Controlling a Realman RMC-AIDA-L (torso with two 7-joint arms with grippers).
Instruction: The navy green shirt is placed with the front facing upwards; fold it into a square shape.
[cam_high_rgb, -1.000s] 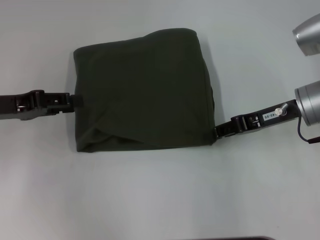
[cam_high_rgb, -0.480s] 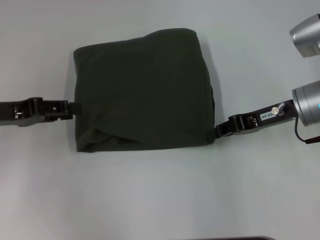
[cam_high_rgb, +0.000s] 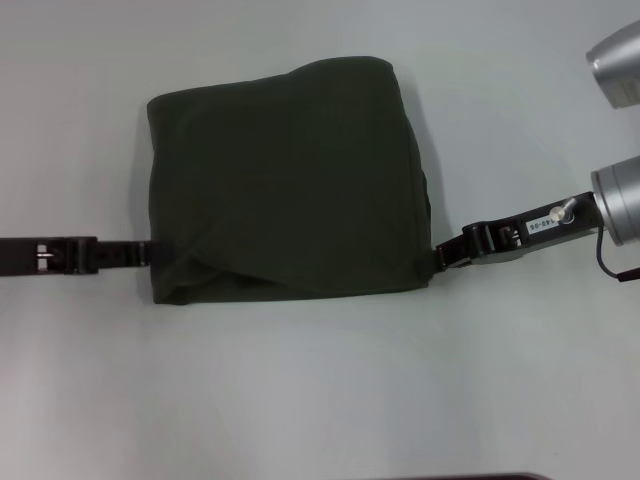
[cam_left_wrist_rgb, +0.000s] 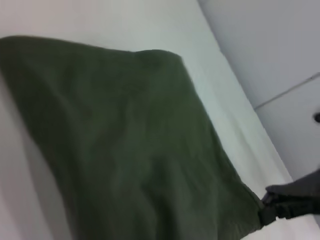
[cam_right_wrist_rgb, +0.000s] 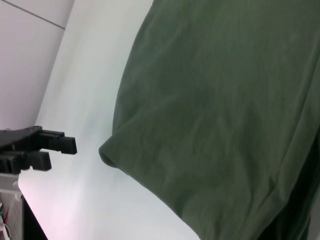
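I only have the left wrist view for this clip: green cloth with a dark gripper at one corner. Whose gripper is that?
Observer: The right gripper. The head view shows it at the near right corner of the navy green shirt.
Operator: And the left one?
Observer: The left gripper is at the shirt's left edge, close to the near corner.
Operator: Is the shirt folded?
Observer: Yes. The head view shows a rough square bundle with no lettering visible, lying on the table.

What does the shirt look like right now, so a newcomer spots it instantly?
On the pale table, the navy green shirt lies centred as a dark olive, roughly square folded bundle. The left tool and right tool sit at its near corners; it is the only cloth there.
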